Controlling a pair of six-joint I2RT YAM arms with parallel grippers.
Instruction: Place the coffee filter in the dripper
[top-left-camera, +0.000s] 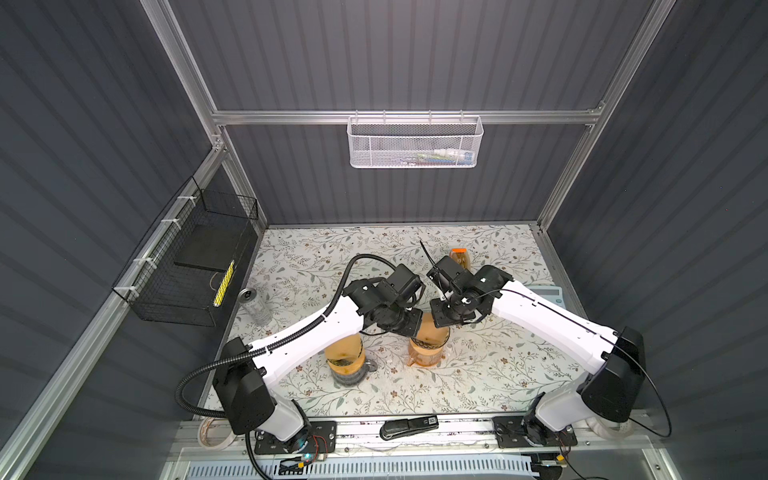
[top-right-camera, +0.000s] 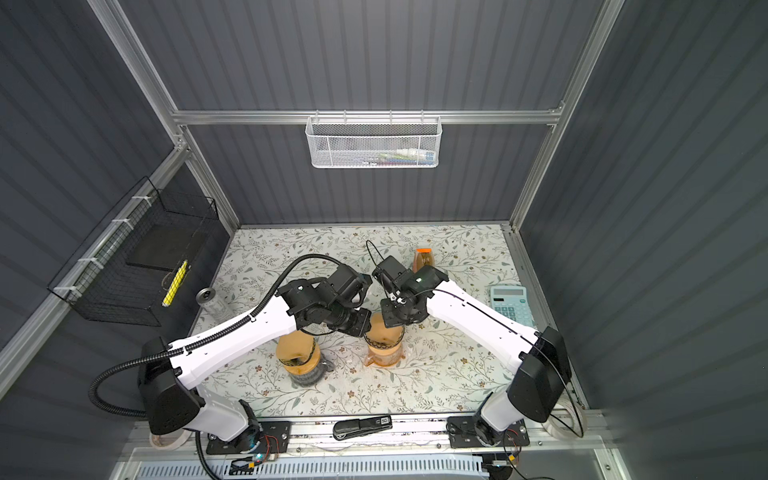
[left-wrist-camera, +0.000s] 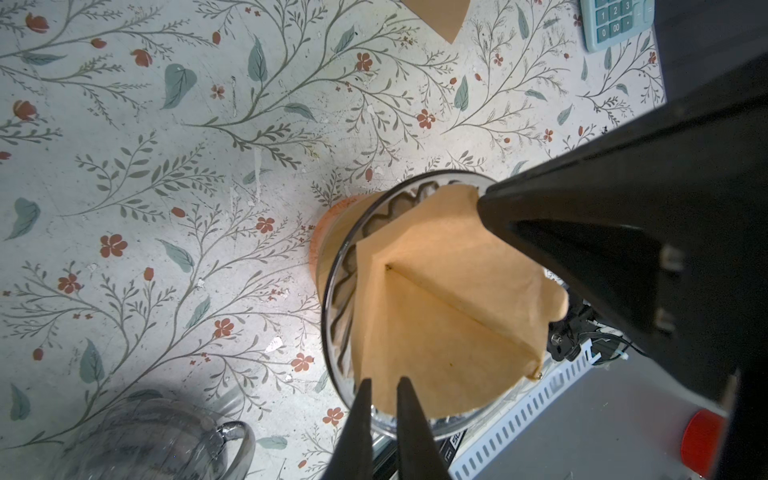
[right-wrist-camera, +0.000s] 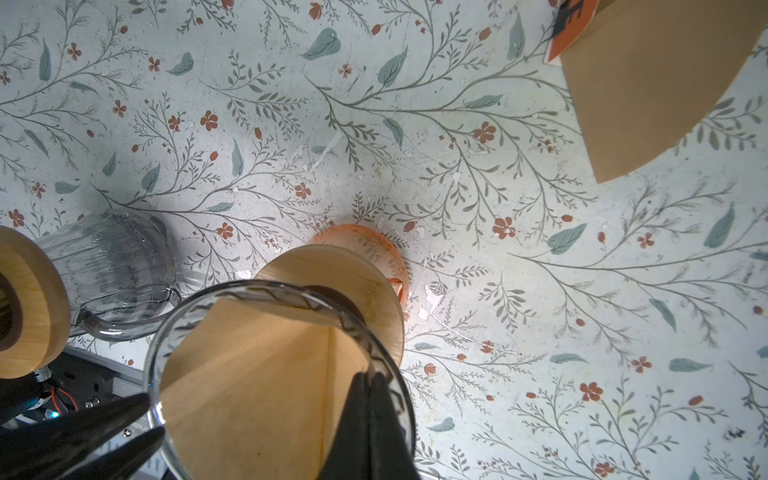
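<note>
Floral-print table (top-left-camera: 478, 374) fills the lower half of both top views. Over it we see the left arm (top-left-camera: 316, 332) and right arm (top-left-camera: 540, 316) leaning inward, wrists nearly meeting just below centre frame. Beneath them stands the glass dripper (left-wrist-camera: 338, 299), seated on a wooden collar (right-wrist-camera: 353, 270) atop an orange carafe (right-wrist-camera: 365, 239). The brown coffee filter (left-wrist-camera: 440, 316) sits opened inside the dripper, one side rising past the rim. We find the left gripper (left-wrist-camera: 383, 380) narrowed to a slit across the dripper's rim, clamping it; whether paper is caught too we cannot tell. The right gripper (right-wrist-camera: 368, 376) is fully closed, its tips against the filter just inside the rim.
</note>
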